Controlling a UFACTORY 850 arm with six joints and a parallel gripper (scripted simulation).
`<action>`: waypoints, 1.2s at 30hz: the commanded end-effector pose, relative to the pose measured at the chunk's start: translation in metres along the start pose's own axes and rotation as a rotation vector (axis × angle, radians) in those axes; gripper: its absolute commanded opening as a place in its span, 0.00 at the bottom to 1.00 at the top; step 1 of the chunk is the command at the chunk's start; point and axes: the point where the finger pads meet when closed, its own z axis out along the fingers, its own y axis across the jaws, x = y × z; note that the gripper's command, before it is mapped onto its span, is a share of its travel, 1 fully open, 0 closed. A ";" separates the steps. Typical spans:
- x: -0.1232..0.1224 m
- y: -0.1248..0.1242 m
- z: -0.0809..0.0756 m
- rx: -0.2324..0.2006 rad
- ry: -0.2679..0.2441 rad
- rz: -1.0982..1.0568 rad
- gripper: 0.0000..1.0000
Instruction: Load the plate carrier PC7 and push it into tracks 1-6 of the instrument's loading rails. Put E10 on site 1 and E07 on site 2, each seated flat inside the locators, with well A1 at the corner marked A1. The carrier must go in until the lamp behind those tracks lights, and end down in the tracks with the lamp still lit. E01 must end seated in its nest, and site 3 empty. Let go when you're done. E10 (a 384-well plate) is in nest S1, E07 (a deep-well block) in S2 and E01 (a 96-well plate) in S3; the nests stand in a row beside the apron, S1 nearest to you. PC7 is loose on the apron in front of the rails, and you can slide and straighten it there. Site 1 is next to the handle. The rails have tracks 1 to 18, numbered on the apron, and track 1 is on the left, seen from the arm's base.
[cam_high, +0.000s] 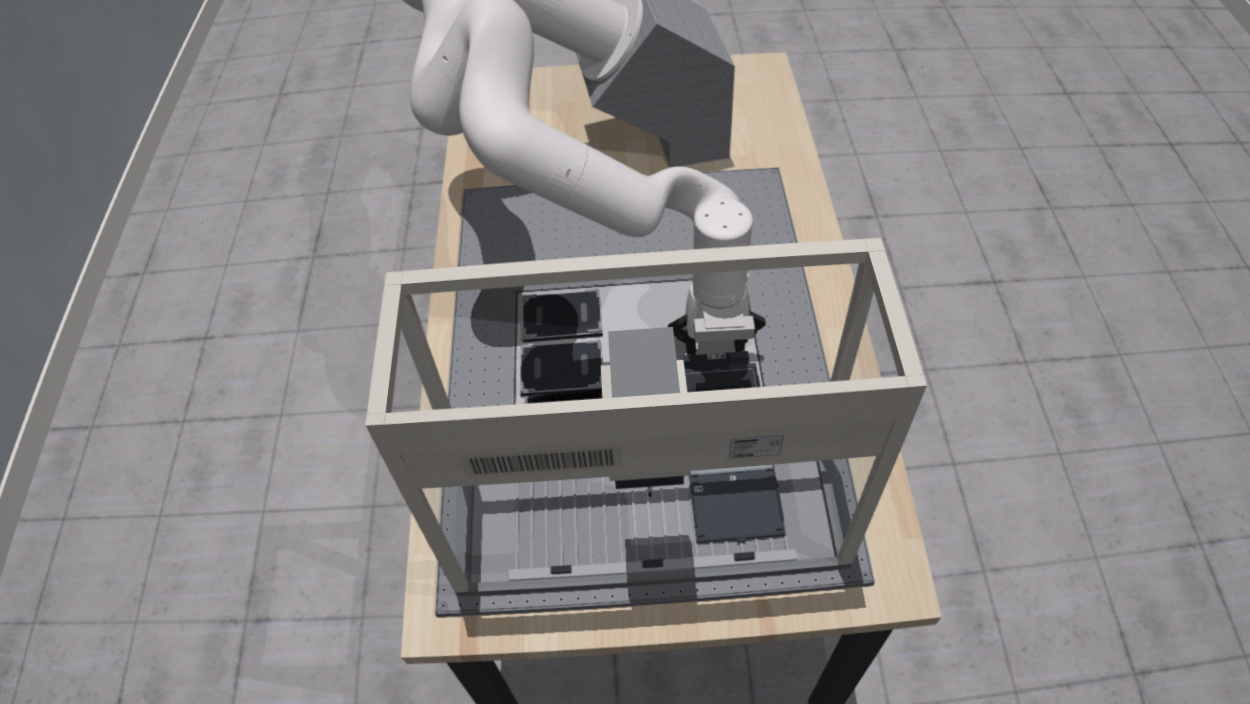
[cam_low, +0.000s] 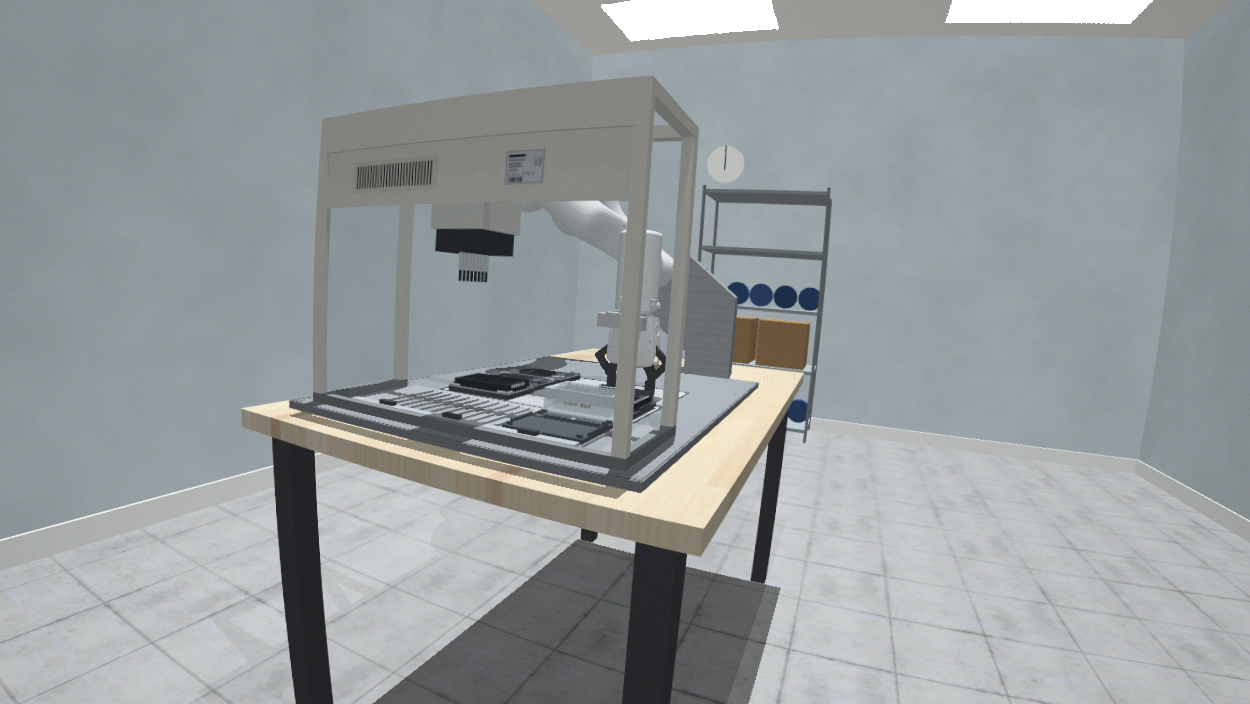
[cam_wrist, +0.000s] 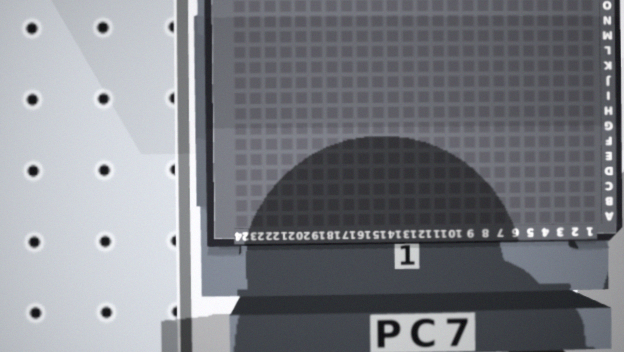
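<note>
Top: gripper (cam_high: 719, 345) hangs over the handle end of PC7 (cam_high: 699, 371), outside the instrument frame (cam_high: 638, 262), by the desk's (cam_high: 892, 559) long edge on the arm's left. That looks like the tracks 1-6 side. The carrier's far end (cam_high: 737, 505) lies on the rails (cam_high: 568, 524) and looks bare, so site 3 is probably empty. The lamp (cam_high: 743, 556) behind it looks dark, so I'd say the carrier is not home. The frame beam hides the mid-section. Two nests (cam_high: 559, 316) show dark near the opposite long edge; can't confirm E01.

Exterior: claw (cam_low: 629, 386) has its fingers spread wide around the handle, clamped on nothing. A pale block, likely E07 (cam_low: 579, 399), sits just beyond it toward the desk's far short edge, apparently on site 2.

Wrist: E10 (cam_wrist: 400, 100) sits square on the spot labelled 1 (cam_wrist: 406, 256), directly behind the PC7 handle (cam_wrist: 300, 330). Well A1 is at the handle-side corner; no corner mark is visible.

Left, by my read: push until the lamp lights, then release.
</note>
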 end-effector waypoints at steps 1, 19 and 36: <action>0.006 0.000 -0.001 0.000 0.001 0.001 0.82; 0.017 0.000 -0.001 0.000 0.001 0.001 0.82; 0.022 0.000 -0.001 0.000 0.001 0.001 0.82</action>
